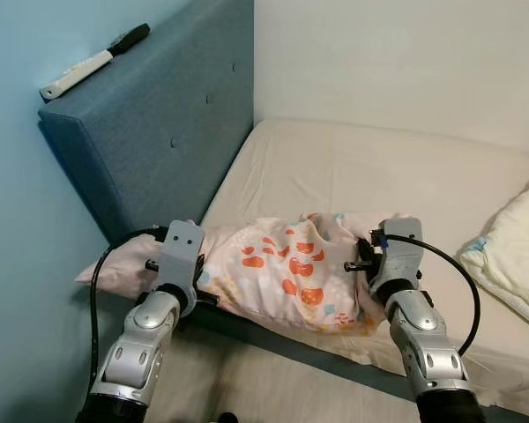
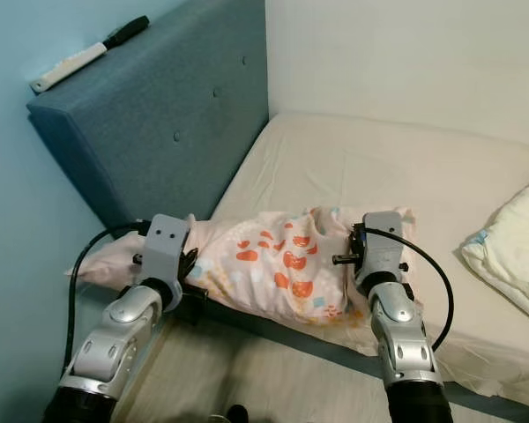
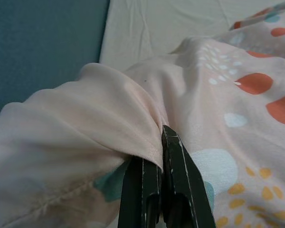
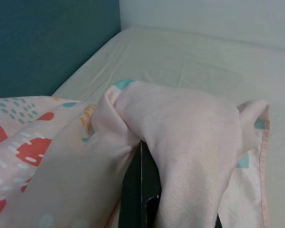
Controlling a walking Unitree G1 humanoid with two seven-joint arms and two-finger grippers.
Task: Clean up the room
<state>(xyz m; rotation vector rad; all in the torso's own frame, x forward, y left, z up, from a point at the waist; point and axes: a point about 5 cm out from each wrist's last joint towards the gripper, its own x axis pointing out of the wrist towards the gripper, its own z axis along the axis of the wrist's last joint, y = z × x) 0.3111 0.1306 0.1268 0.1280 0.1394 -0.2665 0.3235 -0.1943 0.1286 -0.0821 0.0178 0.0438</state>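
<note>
A pale pink fabric pillow printed with orange-red and teal shapes (image 1: 291, 269) lies along the near edge of the cream-sheeted mattress (image 1: 379, 167), its left end overhanging the mattress corner below the blue-grey upholstered headboard (image 1: 159, 115); the left gripper (image 3: 162, 156) grips that left end, its two black fingers (image 3: 178, 175) pressed together with a fold of the pink cloth pinched between them; the right gripper (image 4: 142, 190) holds the pillow's right end, the cloth draped over its fingers, which look closed on the fabric; a white-and-black handled tool (image 1: 93, 62) rests on top of the headboard; a cream pillow (image 1: 516, 251) lies on the mattress, well right of the printed pillow.
</note>
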